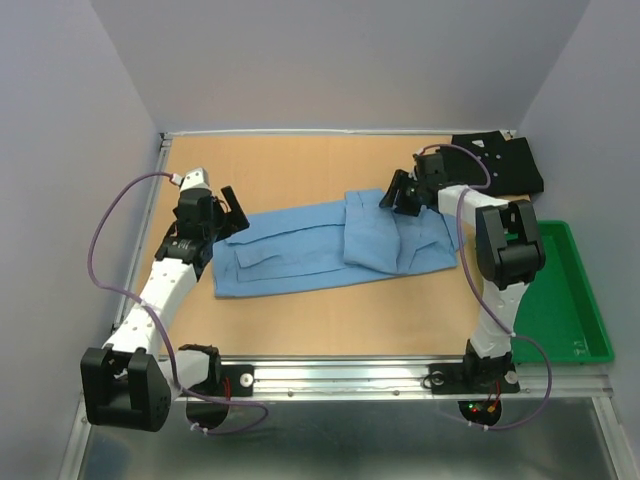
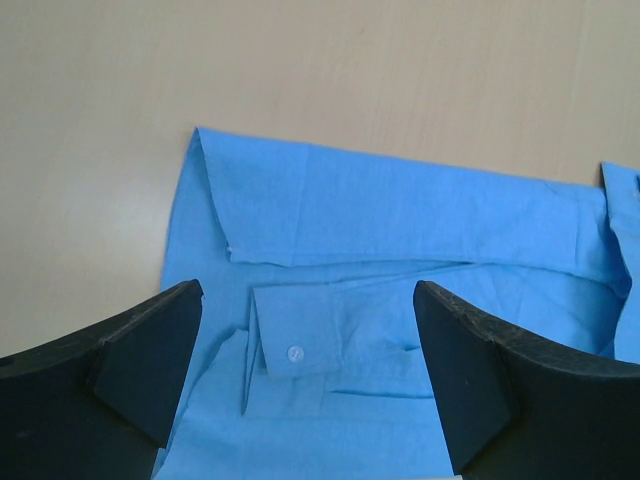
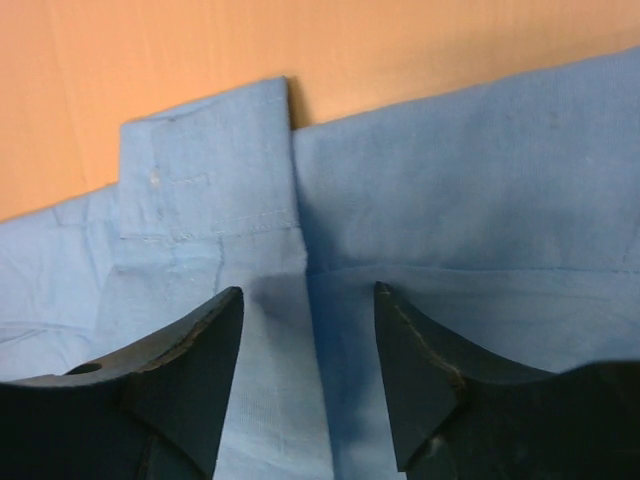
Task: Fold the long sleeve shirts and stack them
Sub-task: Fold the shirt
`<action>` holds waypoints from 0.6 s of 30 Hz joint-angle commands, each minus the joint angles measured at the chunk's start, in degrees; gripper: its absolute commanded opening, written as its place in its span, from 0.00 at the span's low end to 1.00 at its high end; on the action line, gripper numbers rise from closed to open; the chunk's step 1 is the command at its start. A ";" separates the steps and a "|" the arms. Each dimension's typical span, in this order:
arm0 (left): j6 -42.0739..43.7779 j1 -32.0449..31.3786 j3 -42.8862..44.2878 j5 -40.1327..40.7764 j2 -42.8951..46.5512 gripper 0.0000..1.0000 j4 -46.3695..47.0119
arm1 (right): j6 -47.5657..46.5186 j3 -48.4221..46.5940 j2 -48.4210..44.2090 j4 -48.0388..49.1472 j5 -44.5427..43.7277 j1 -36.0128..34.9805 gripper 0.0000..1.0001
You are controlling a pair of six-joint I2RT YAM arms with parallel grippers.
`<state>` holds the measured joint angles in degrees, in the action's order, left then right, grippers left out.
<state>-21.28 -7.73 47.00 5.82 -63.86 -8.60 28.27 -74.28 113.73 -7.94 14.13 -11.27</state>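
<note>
The light blue long sleeve shirt [image 1: 320, 250] lies across the middle of the table, partly folded, with a doubled-over flap [image 1: 375, 235] toward its right end. The black shirt [image 1: 500, 165] sits folded at the far right corner. My left gripper [image 1: 232, 212] hovers wide open over the blue shirt's left end. In the left wrist view that gripper [image 2: 308, 300] frames a buttoned cuff [image 2: 295, 352] on the shirt [image 2: 400, 220]. My right gripper [image 1: 398, 192] is at the flap's far edge. Its jaws [image 3: 308, 292] stand open over a crease in the blue cloth [image 3: 450, 180], pinching nothing.
A green plastic tray [image 1: 575, 300] sits along the table's right edge, beside the right arm. Grey walls close in the table at left, back and right. A metal rail [image 1: 340, 375] carrying both arm bases runs along the near edge.
</note>
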 commanded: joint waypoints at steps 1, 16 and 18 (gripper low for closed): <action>1.85 -0.27 -2.35 -3.01 3.38 0.99 0.52 | -1.81 -5.08 1.05 2.41 5.73 -0.07 0.59; 3.79 -1.33 -2.97 -8.02 3.65 0.99 0.78 | -4.72 -5.97 2.46 3.20 13.03 -0.16 0.26; 3.79 -1.33 -3.15 -8.37 3.47 0.99 0.78 | -5.42 -5.61 2.90 3.11 11.46 -0.16 0.30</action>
<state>-18.68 -8.67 44.58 -0.89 -60.95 -9.28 24.73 -77.41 115.63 -6.96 25.96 -11.27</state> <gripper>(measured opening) 0.986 0.281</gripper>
